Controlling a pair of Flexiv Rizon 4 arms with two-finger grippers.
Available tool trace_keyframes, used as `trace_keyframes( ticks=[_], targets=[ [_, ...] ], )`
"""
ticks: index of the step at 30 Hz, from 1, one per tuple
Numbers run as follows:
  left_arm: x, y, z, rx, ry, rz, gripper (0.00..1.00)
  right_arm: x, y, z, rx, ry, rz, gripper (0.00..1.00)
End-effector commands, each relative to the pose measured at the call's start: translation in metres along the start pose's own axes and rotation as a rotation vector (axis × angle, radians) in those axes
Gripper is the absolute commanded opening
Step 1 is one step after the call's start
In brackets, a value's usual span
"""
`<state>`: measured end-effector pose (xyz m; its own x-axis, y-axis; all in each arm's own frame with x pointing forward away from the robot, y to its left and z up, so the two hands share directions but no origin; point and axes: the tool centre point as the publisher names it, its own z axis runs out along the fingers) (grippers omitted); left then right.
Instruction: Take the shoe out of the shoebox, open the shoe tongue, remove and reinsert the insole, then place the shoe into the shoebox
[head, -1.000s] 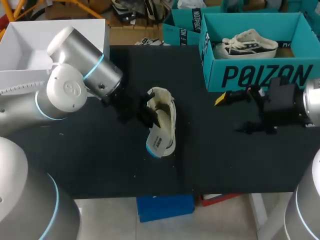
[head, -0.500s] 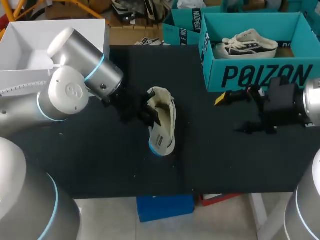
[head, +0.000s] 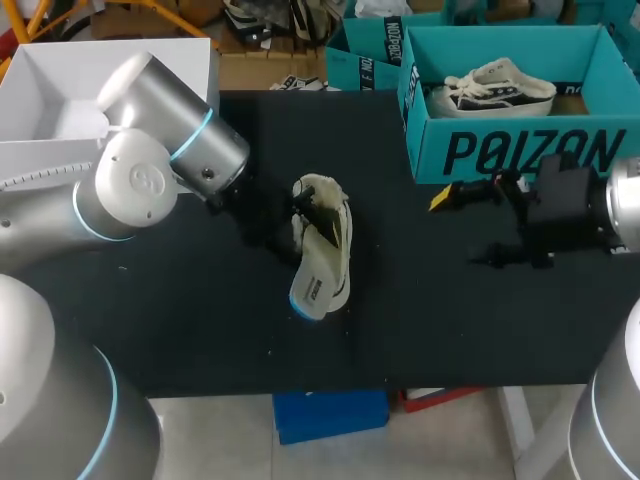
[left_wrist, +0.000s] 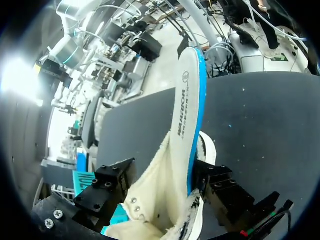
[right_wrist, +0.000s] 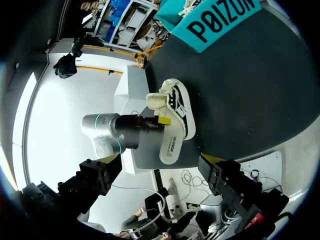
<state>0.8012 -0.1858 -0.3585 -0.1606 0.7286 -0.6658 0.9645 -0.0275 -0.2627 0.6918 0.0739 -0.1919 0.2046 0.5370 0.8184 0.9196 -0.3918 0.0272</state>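
Shoe (head: 335, 225) mid-desk (head: 200, 320), long axis running far to near, a bit slanted. Open collar at the far end. Insole (head: 312, 288) sticks out of the near end, white face up, blue edge, pointing near and slightly left. Left hand (head: 288, 225) sits just left of the shoe's far end. In the left wrist view the fuzzy collar is between the hand's (left_wrist: 165, 195) black fingers, both pressed on it, so it is clamped on the shoe, and the insole (left_wrist: 187, 100) runs straight ahead. Left arm (head: 160, 150) comes from the left, wrist aimed right. Right hand (head: 458, 230) hangs well right of the shoe, just near the teal shoebox (head: 520, 150), fingers apart, holding nothing. A second shoe (head: 495, 85) lies in the shoebox.
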Motion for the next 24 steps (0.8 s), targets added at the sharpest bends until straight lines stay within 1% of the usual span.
trace_keyframes(
  ticks=[1,2,4,8,10,14,20,24],
  targets=[
    [0.002,-0.008,-0.004,-0.002,-0.002,0.008,0.60,0.000,0.000,0.000,-0.001,-0.002,0.000,1.00],
    [0.002,-0.009,-0.004,-0.002,-0.002,0.008,0.52,0.000,0.000,0.000,-0.001,-0.002,0.000,1.00],
    [0.003,-0.011,-0.005,0.002,-0.002,0.009,0.44,0.000,0.000,0.000,-0.001,-0.002,0.000,1.00],
    [0.003,-0.018,-0.006,0.015,-0.003,0.018,0.42,0.000,0.000,0.000,-0.001,-0.002,0.000,1.00],
    [0.004,-0.021,-0.007,0.019,-0.004,0.020,0.46,0.000,0.000,0.000,-0.001,-0.002,0.000,1.00],
    [0.004,-0.029,-0.009,0.032,-0.004,0.030,0.46,0.000,0.000,0.000,-0.001,-0.002,0.000,1.00],
    [0.006,-0.036,-0.012,0.045,-0.018,0.032,0.41,0.000,0.000,0.000,-0.001,-0.002,0.000,1.00],
    [0.007,-0.037,-0.012,0.053,-0.019,0.030,0.41,0.000,0.000,0.000,-0.001,-0.002,0.000,1.00]
  ],
)
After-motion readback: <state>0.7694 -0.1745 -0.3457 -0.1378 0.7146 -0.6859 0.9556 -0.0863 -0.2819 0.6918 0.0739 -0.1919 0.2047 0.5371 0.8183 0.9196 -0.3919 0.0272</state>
